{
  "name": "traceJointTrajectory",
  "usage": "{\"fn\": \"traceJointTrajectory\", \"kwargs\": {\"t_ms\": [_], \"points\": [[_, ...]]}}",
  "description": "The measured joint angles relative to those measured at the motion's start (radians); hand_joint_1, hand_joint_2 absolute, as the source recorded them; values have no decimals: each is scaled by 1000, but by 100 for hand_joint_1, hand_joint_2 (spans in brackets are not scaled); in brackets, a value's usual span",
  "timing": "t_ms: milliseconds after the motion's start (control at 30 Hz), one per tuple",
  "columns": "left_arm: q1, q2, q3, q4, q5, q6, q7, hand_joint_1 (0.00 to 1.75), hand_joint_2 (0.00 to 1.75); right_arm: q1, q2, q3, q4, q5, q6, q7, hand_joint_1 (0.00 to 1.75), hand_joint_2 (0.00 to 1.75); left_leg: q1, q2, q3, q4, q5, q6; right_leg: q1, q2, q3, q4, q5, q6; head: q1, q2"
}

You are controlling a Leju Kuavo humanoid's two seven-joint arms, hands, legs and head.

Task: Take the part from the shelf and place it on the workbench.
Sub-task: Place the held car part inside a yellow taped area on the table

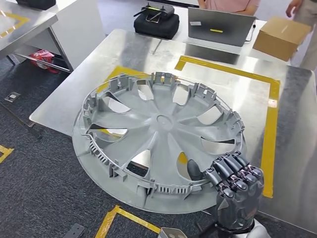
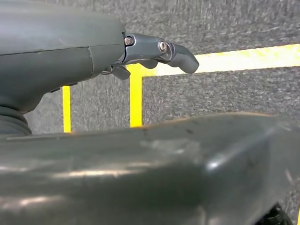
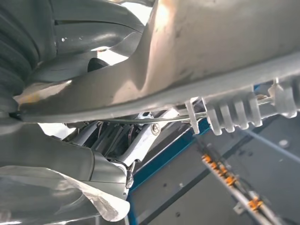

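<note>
One right hand (image 1: 235, 186) grips the wheel cover (image 1: 157, 134) rim; left hand (image 2: 159, 51) grasp unclear.

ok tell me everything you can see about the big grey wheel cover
The wheel cover is a large round disc of grey plastic by its look, inner side up, with curved spokes, open windows between them, a small centre hub and clip tabs around its rim. It lies tilted over the metal workbench corner, its near edge overhanging the carpet. The right robot hand grips its rim.
</note>
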Motion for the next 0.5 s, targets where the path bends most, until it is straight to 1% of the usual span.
{"fn": "traceJointTrajectory", "kwargs": {"t_ms": [33, 67, 100, 133, 167, 200, 233, 267, 300, 333, 367, 400, 433, 467, 500], "points": [[0, 0, -2, 1, 1, 0, 0, 0, 0, -1, 0, 0, 0, 0, 0, 1, 175, 175, -2, 9, 3, 0, -1, -5, 1, 11, 1, -3, 3, -12, -1, 0], [-2, 0, -2, 1, 3, 1, 0, 0, 0, -1, 0, 0, 0, 0, 0, 2, 175, 175, -1, 18, 6, -3, -2, -9, 1, 22, 0, -4, 4, -21, -2, 0], [-4, 0, -3, 1, 4, 1, 0, 0, 0, -1, 0, 0, 0, 0, 0, 3, 175, 175, 2, 14, 8, 1, -9, -12, 0, 33, 0, -5, 6, -28, -4, 0], [-6, 0, -4, 2, 5, 1, 0, 0, 0, -2, 0, 0, 0, 0, 0, 4, 175, 175, 4, -3, 2, 19, -26, -15, -1, 43, 1, -7, 8, -34, -5, 0], [-7, -1, -5, 2, 5, 1, 0, 0, 0, -3, 0, 0, 0, 0, 0, 4, 175, 175, 6, -26, -12, 59, -52, -18, -2, 53, 3, -9, 10, -40, -8, 0], [-7, -1, -5, 2, 6, 1, 0, 0, 0, -3, 0, 0, 0, 1, 0, 4, 175, 175, 7, -52, -36, 117, -84, -18, -1, 64, 3, -9, 10, -45, -9, 0], [-5, -1, -6, 3, 6, 1, 0, 0, 0, -3, 0, 1, 0, 1, 0, 4, 175, 175, 7, -67, -67, 184, -114, -17, 0, 77, 3, -9, 11, -48, -10, 0], [-4, -1, -6, 4, 6, 1, 0, 0, 0, -3, 0, 1, 0, 1, 0, 4, 175, 175, 6, -74, -93, 238, -131, -15, 2, 90, 4, -9, 11, -50, -11, 0], [-3, -1, -8, 6, 7, 1, 0, 0, 0, -3, 0, 1, 0, 1, 0, 5, 175, 175, 5, -77, -108, 265, -130, -12, 4, 104, 4, -9, 12, -51, -11, 0], [-3, -1, -9, 7, 7, 1, 0, 0, 0, -3, 0, 1, 0, 1, 0, 6, 175, 175, 4, -80, -107, 254, -110, -6, 6, 119, 5, -9, 12, -52, -11, 0], [-5, 0, -12, 8, 8, 1, 0, 0, 0, -2, 0, 1, 0, 1, 0, 7, 175, 175, 3, -87, -89, 208, -75, 0, 8, 133, 6, -9, 12, -52, -11, 0], [-7, 1, -15, 9, 10, 0, 0, 0, 0, -2, 0, 1, 0, 1, 0, 8, 175, 175, 1, -106, -63, 143, -38, 8, 7, 146, 7, -9, 12, -52, -10, 0], [-9, 3, -19, 11, 12, -1, 0, 0, 0, -3, 0, 1, 0, 1, 0, 9, 175, 175, 1, -129, -37, 82, -11, 15, 8, 159, 7, -8, 13, -50, -10, 0], [-11, 6, -23, 13, 14, -2, 0, 0, 0, -3, 0, 1, 0, 1, 0, 9, 175, 175, 0, -148, -17, 36, 3, 20, 7, 170, 4, -8, 15, -47, -10, 0], [-13, 8, -26, 15, 15, -3, 0, 0, 0, -4, 0, 2, 0, 1, 0, 11, 175, 175, -1, -161, -7, 12, 6, 22, 4, 181, 1, -9, 17, -43, -10, 0]]}}
